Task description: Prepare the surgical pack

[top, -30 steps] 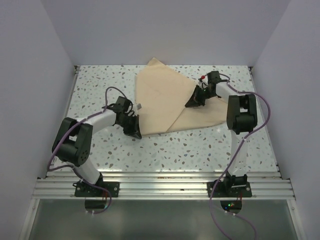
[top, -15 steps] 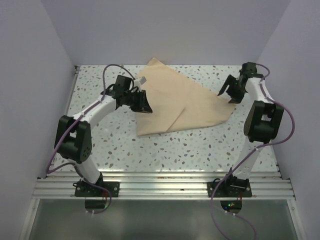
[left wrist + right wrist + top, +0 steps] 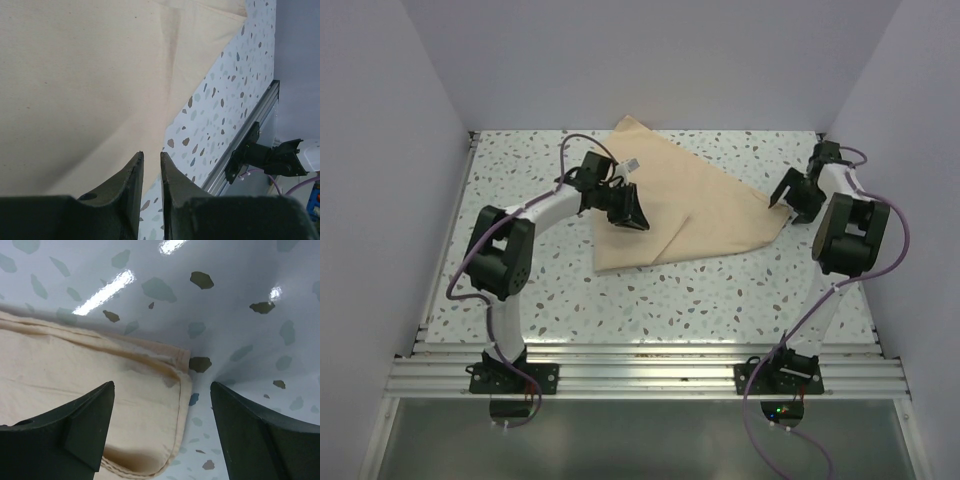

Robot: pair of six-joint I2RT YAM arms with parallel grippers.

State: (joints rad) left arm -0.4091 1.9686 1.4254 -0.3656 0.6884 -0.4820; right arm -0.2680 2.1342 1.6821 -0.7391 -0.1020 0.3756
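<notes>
Left end effector (image 3: 150, 155): narrow gap, empty, over tan folded surgical pack (image 3: 680, 205). Right end effector (image 3: 162, 385): spread wide, empty, above its hemmed corner; speckled table (image 3: 720, 290).

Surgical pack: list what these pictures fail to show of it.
- Top view: left hand covers part of the surgical pack; nothing under its folds shows.
- Left wrist: it runs off the top and left edges.
- Right wrist: only one corner shows; fingers and edges hide the rest.

The tan surgical pack (image 3: 665, 205), folded into overlapping triangular flaps, lies flat on the table (image 3: 720, 290), far centre.
</notes>
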